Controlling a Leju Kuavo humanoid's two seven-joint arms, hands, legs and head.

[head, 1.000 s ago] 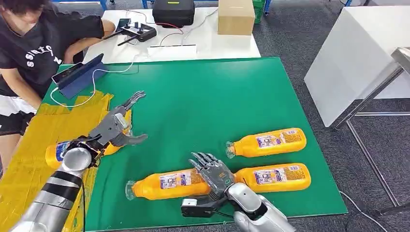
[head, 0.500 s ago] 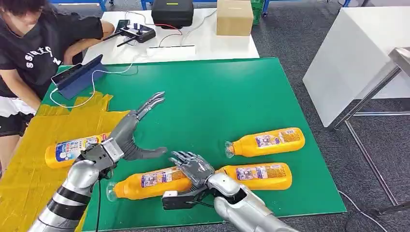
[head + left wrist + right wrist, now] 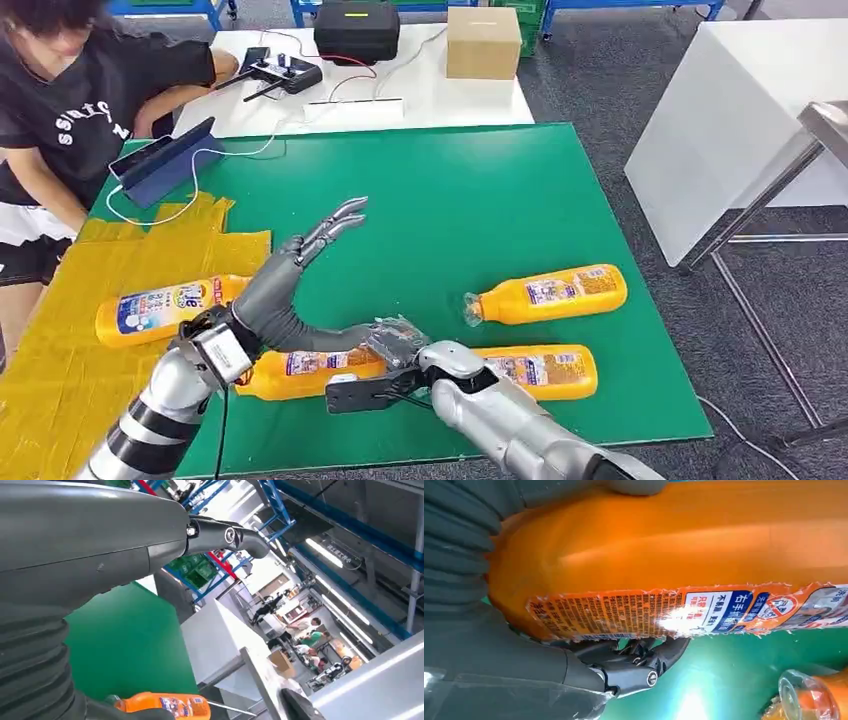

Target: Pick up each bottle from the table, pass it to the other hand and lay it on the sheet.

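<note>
The left arm reaches in from the mat's near left corner, its left hand raised above the mat, fingers spread and straight, thumb stretched toward the right hand. The right arm lies along the near edge, its hand wrapped around a bottle, fingers curled beneath.

So the table has a green top, with a yellow sheet taped over its left edge. One orange bottle lies on the sheet. Three more sit near the front edge: one toward the right edge, one just in front of it, and one front-middle. A tablet and white cable sit at the back-left corner.
</note>
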